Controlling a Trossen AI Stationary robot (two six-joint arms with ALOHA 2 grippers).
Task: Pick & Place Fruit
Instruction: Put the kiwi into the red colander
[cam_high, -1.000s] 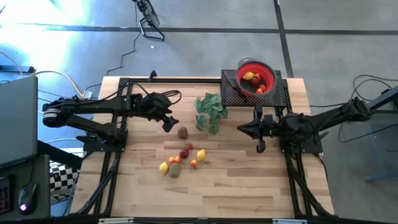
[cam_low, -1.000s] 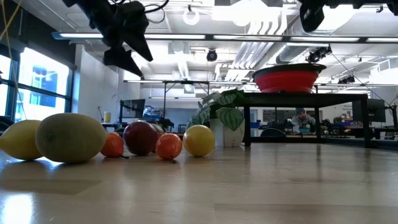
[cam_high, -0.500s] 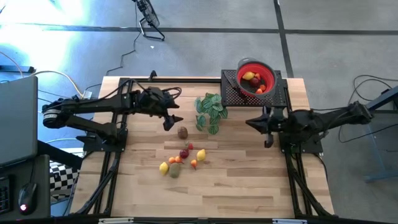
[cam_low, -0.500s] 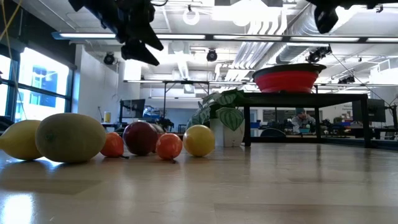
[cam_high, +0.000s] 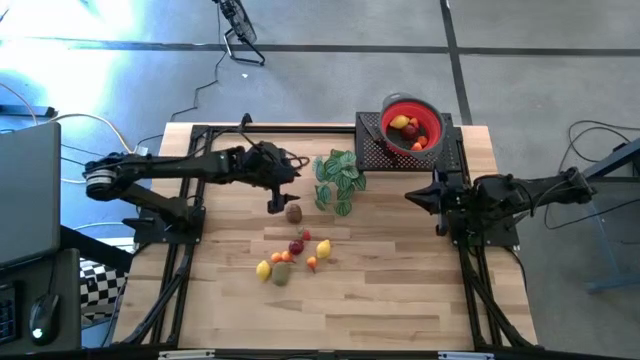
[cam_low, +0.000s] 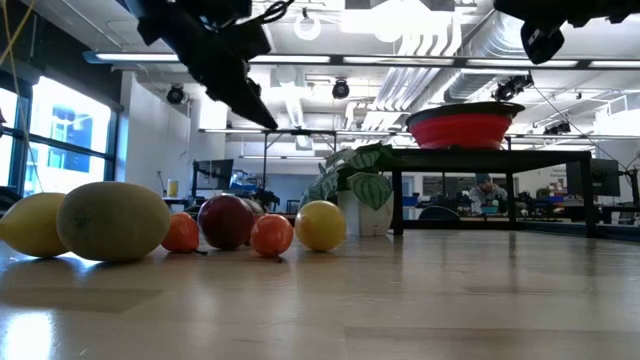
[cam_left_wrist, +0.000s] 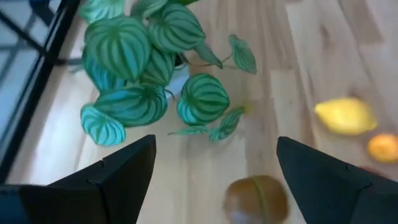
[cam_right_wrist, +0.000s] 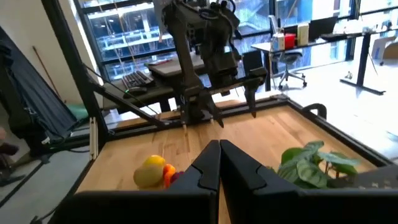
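Left tool (cam_high: 278, 199): mine, fingers spread wide, nothing between them. It hangs over the bench (cam_high: 400, 300) just left of the brown fruit (cam_high: 294, 212), tipped down toward it. In the left wrist view that fruit (cam_left_wrist: 255, 200) sits between the two fingers, slightly nearer one, so I judge this is the line-up for a grab; tool not touching it yet.

Plant sprig (cam_high: 338, 180) stands just right of and beyond the brown fruit, close enough to snag on the way down. Watch that side.

Rest of the loose fruit (cam_high: 292, 259) lies in a cluster nearer the front edge, centre-left: two lemons, red, orange and a green-brown piece, several touching. Well apart from either tool.

Red bowl (cam_high: 411, 124) sits on a black rack (cam_high: 375, 150) at far right, raised off the bench, a few pcs already inside. Judged the drop point.

Right tool (cam_high: 438, 204): clenched, empty, parked right of centre beside the rack, waiting.
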